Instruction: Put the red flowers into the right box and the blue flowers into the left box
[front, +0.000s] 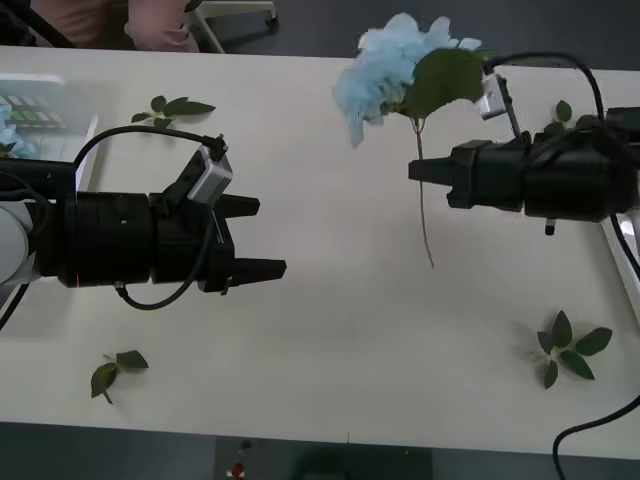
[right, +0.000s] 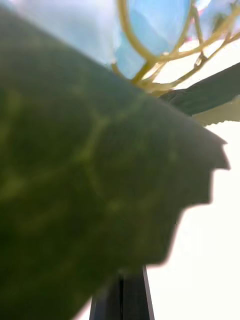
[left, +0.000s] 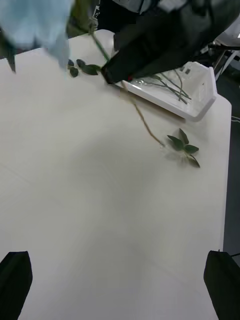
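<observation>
Front view: right gripper (front: 414, 171) pinches a blue flower (front: 385, 70) by its stem, bloom beyond the tips; top-heavy, it may swivel. Right wrist: leaf blocks sight. Left wrist: left gripper (left: 120, 282) spread, empty; right box (left: 197, 95) beyond.

No readable text, label, brand or number anywhere here, folks: nothing legible on any surface at all.

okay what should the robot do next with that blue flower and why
Probably carry it toward the left gripper for a handover. The right gripper pinches the blue flower by its stem, while the left box lies across the table and the left gripper waits open.
</observation>
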